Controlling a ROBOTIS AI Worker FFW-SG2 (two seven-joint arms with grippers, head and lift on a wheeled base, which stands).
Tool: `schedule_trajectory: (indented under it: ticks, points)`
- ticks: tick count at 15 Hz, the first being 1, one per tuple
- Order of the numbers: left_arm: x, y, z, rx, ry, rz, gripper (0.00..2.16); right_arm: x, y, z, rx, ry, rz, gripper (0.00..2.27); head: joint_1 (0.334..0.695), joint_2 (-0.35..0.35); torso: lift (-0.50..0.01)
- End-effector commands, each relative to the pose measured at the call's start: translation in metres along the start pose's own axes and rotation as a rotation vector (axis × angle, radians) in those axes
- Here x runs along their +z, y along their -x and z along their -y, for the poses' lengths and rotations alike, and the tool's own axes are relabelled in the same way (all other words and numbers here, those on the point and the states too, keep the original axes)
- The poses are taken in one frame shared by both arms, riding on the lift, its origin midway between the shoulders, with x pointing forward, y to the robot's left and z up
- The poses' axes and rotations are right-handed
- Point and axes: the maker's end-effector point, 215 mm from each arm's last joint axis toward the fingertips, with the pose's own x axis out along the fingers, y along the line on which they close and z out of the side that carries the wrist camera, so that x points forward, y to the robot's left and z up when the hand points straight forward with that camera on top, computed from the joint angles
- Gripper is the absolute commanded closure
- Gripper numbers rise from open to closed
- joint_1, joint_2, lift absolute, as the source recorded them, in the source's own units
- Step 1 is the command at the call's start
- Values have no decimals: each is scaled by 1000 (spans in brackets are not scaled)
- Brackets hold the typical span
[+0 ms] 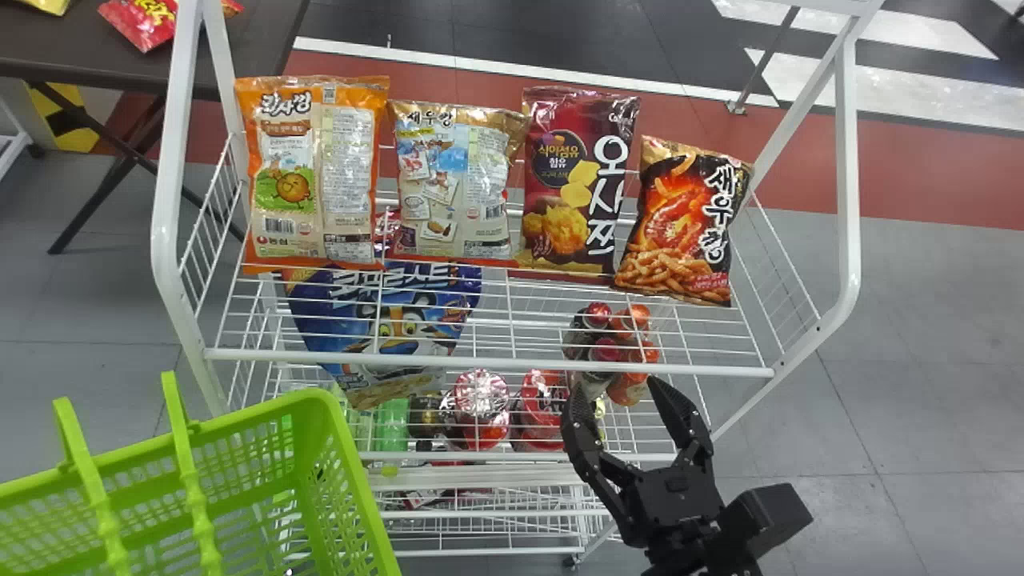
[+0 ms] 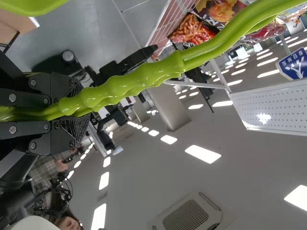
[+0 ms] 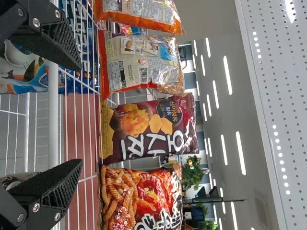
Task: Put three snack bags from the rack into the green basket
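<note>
left claw (image 2: 79,108): clenched around handle (image 2: 134,81) of green basket (image 1: 356,480) | right claw (image 1: 616,392): released, near rack (image 1: 488,362) | snack bags (image 1: 580,184): four, side by side on rack's upper shelf

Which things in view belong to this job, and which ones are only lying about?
For the job:
- rack, its top shelf bearing four snack bags, any three presumably suitable
- green basket, handle held by left gripper
- right gripper, open

Probably just lying about:
- blue bag, lower on the rack
- red packet on the dark table
</note>
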Motion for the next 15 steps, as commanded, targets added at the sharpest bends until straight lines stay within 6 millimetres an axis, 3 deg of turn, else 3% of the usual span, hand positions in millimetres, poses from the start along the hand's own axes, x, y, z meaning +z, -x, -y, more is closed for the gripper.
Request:
schedule_trajectory:
  ticks: [1, 11, 15]
  points:
    - [0, 0, 1, -10, -1, 1, 2145, 0, 0, 0, 0, 0, 1, 137, 695, -225, 0]
    - [-1, 1, -1, -9, 6, 3, 2148, -1, 0, -1, 1, -1, -1, 137, 695, -224, 0]
    - [-1, 0, 0, -11, 5, 2, 2145, 12, -17, -13, 25, -8, 30, 137, 695, -217, 0]
